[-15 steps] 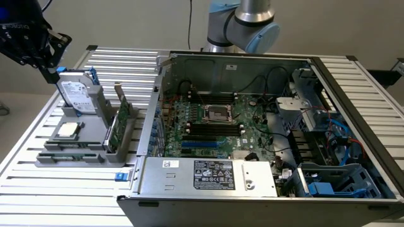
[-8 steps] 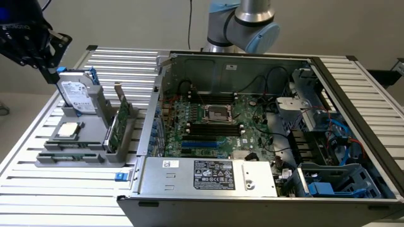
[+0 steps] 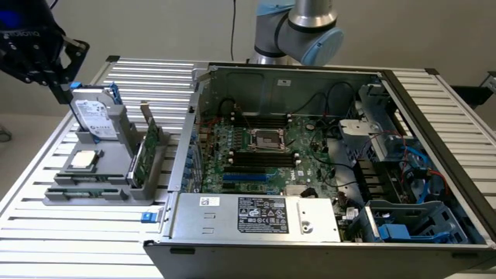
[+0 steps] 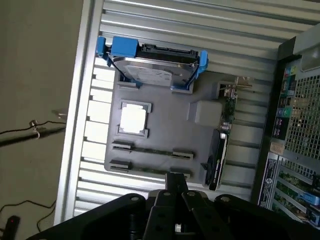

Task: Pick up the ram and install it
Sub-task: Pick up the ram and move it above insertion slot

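Two ram sticks, thin and dark green, stand on edge side by side in the grey holder tray [image 4: 175, 135]; one is ram [image 4: 150, 150], the other ram [image 4: 142, 169]. In the exterior view the ram [image 3: 85, 181] sits at the tray's near end. My black gripper [image 3: 60, 87] hangs high above the tray's far corner at the exterior view's left. In the wrist view my gripper [image 4: 175, 181] is shut with nothing between its fingers, well above the ram. The open computer case [image 3: 326, 157] shows the motherboard's black memory slots [image 3: 263, 158].
The tray also holds a hard drive in a blue frame [image 4: 152, 67], a square processor [image 4: 134, 119] and an upright green expansion card [image 3: 147, 152]. Everything rests on a slatted metal table [image 3: 78, 232]. The case's walls and drive cage [image 3: 387, 133] stand tall around the motherboard.
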You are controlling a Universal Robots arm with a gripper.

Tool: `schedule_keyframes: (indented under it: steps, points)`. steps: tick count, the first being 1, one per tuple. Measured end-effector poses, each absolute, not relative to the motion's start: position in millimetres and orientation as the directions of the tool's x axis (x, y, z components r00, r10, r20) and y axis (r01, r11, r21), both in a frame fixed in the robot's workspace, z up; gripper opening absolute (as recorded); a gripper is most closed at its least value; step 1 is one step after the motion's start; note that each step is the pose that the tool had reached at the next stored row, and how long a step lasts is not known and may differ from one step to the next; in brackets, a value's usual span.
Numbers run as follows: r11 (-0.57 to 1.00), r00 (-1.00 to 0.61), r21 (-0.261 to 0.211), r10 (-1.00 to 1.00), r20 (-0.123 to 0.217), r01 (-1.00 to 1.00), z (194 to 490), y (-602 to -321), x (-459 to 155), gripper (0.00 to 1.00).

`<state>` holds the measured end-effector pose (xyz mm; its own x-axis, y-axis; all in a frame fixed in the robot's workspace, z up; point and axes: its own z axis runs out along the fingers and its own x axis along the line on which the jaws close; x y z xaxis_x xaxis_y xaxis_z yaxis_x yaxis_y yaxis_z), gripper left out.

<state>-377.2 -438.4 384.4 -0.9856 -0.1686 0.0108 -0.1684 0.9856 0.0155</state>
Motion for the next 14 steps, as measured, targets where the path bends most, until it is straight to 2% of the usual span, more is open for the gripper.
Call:
schedule_keyframes:
  steps: [14]
  points:
    - [0.911,-0.911,0.016,-0.412,0.011,-0.412,383.3,-438.4,-377.2,0.11]
